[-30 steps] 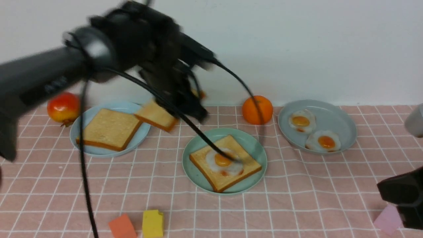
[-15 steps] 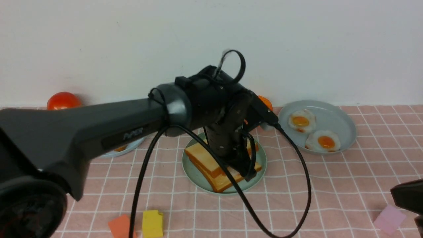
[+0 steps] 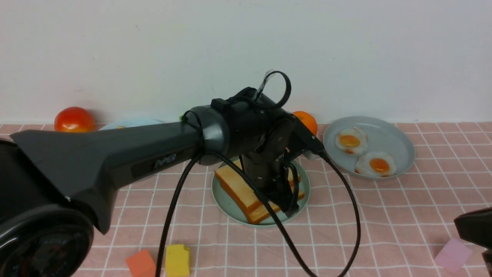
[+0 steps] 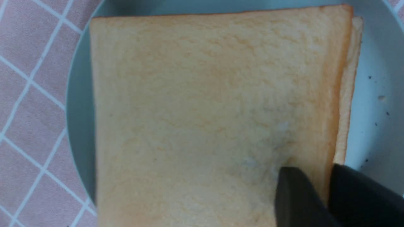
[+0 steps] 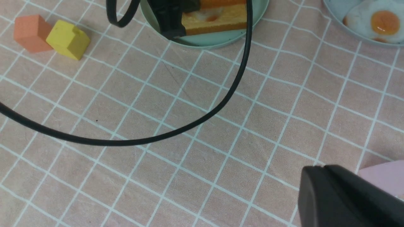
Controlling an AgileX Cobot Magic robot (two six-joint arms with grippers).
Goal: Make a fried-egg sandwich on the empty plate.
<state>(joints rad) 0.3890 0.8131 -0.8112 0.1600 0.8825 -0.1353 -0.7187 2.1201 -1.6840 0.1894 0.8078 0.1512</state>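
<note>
The mint-green plate [image 3: 226, 204] sits mid-table and holds a lower toast slice [image 3: 261, 213]. A second toast slice [image 3: 234, 184] lies on top of it, filling the left wrist view [image 4: 202, 104]. The fried egg is nearly hidden between them; a white-and-orange sliver of it shows in the right wrist view [image 5: 205, 14]. My left gripper [image 3: 288, 202] is over the plate, opening at the near right edge of the top slice, one finger above it and one below [image 4: 315, 171]. My right gripper [image 3: 472, 229] hovers at the right front, shut and empty [image 5: 315, 171].
A grey-blue plate [image 3: 399, 154] with two fried eggs is at the back right, with an orange [image 3: 308, 120] beside it. A red fruit [image 3: 74, 119] and a pale blue plate [image 3: 127, 123] are at the back left. Orange [image 3: 142, 263], yellow [image 3: 177, 259] and pink [image 3: 452, 254] blocks lie near the front. The left arm's cable [image 5: 202, 119] loops over the cloth.
My left arm carried the second toast slice from the back left to the mint-green plate and lowered it over the egg and lower slice. The right arm hardly moved.
</note>
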